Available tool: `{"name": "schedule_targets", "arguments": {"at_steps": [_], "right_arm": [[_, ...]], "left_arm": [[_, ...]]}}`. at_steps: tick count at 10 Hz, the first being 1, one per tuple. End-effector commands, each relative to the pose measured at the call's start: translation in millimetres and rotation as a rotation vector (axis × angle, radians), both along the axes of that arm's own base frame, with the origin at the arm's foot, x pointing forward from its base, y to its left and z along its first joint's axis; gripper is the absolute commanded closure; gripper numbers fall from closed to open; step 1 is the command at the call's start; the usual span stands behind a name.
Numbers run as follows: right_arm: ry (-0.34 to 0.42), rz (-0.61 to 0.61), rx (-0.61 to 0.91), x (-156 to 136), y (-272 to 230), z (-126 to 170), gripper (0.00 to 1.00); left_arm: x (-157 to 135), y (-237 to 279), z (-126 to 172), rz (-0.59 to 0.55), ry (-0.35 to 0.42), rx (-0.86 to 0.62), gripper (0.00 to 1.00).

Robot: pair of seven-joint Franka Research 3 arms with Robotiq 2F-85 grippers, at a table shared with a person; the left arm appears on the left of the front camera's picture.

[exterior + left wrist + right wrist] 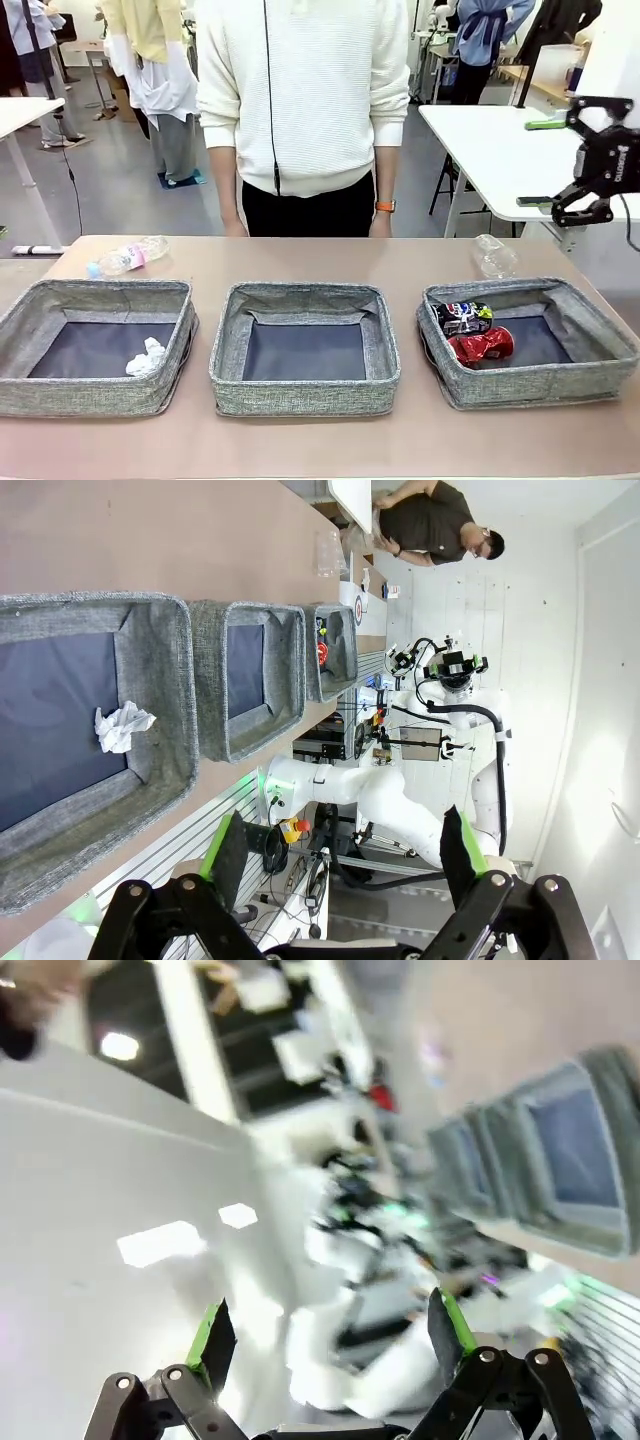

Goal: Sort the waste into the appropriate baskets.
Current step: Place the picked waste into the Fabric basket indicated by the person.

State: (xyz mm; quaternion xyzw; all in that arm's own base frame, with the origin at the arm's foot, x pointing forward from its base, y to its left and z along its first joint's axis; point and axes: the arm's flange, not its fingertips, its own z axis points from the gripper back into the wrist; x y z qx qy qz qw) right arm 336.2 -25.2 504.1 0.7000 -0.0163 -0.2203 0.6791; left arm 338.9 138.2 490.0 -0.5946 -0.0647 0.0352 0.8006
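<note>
Tan table (300, 440) with three grey fabric baskets in a row: left basket (80, 395), middle basket (300, 395), right basket (540, 385). Soft walls, probably yielding if bumped.

Right gripper (535, 162): raised high at the right side, well above the table, fingers wide apart, nothing between them. Left gripper (340, 840): points nearly level from near the table's edge along the row of baskets, fingers likewise spread and empty.

Bottle (127, 257): lies on its side on the bare table just beyond the left basket's far wall, blue cap pointing left. Seems empty, so probably light, smooth and ready to roll. Best taken across the middle of the body, at the pink label, with the fingers square to its length.

Clear cup (494, 256): lies tipped over on the table just beyond the right basket's far wall. Looks thin and easily crushed, likely slippery too. Calls for a gentle pinch across the wall near the rim.

Dark blue can (462, 317) and dented red can (482, 346): already inside the right basket, at its left end, close together.

Paper ball (147, 358): already in the left basket, near its front right corner.
</note>
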Motion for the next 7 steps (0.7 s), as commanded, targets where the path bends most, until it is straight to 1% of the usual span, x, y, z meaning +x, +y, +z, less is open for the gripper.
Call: {"name": "schedule_targets", "arguments": {"at_steps": [1, 2, 3, 4, 5, 7], "right_arm": [[-0.105, -0.107, 0.047, -36, -21, -14, 0.00], [-0.103, -0.137, -0.029, -49, -36, -16, 0.00], [-0.037, -0.155, -0.173, -56, -39, -13, 0.00], [0.048, -0.114, -0.377, -53, -28, -9, 0.00], [-0.048, -0.158, -0.018, -16, -58, 2, 0.00], [-0.048, -0.158, -0.018, -16, -58, 2, 0.00]], "left_arm": [[1, 0, 3, 0.008, -0.003, -0.014, 0.00], [1, 0, 3, 0.008, -0.003, -0.014, 0.00], [1, 0, 3, 0.008, -0.003, -0.014, 0.00], [1, 0, 3, 0.008, -0.003, -0.014, 0.00], [1, 0, 3, 0.008, -0.003, -0.014, 0.00], [1, 0, 3, 0.008, -0.003, -0.014, 0.00]]}}
